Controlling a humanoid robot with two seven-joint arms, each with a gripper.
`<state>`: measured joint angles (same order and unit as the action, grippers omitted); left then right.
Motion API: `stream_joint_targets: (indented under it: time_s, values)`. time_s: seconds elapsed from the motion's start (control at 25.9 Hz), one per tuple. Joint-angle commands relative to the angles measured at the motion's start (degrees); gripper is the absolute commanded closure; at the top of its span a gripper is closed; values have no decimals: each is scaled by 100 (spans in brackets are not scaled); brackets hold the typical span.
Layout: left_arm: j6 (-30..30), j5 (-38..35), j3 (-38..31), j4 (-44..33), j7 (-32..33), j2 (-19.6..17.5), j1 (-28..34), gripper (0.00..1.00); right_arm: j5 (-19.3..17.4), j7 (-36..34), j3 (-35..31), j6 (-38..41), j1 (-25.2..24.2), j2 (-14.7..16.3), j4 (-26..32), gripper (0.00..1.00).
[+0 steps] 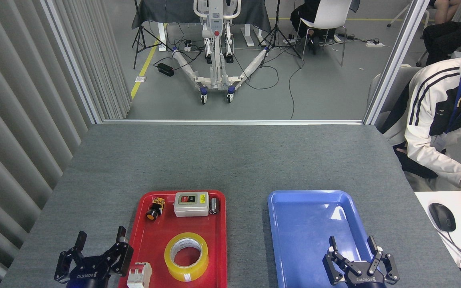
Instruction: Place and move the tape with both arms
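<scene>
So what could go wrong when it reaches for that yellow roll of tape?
Three things, probably. The tape lies flat in the red tray, so the fingers may catch the raised rim or slide the tray. The white part sits between the open left gripper and the tape and could get knocked. The right gripper, also open, hovers over the blue tray; a clumsy handover could drop the roll between the trays.
</scene>
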<state>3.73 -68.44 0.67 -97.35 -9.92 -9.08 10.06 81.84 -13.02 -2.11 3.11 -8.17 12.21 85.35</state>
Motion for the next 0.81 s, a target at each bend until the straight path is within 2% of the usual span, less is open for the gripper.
stream_joint_targets:
  time_s: [0.0, 0.12, 0.77]
  values:
    - [-302, 6, 3, 23, 25, -147, 5, 0, 7, 10, -9, 6, 0, 1, -1, 0]
    - [-513, -3, -14, 15, 25, -120, 5, 0, 7, 10, -9, 14, -9, 1, -1, 0]
    - [-557, -20, -23, 76, 51, -138, 5, 0, 7, 18, -9, 14, -9, -8, 8, 0]
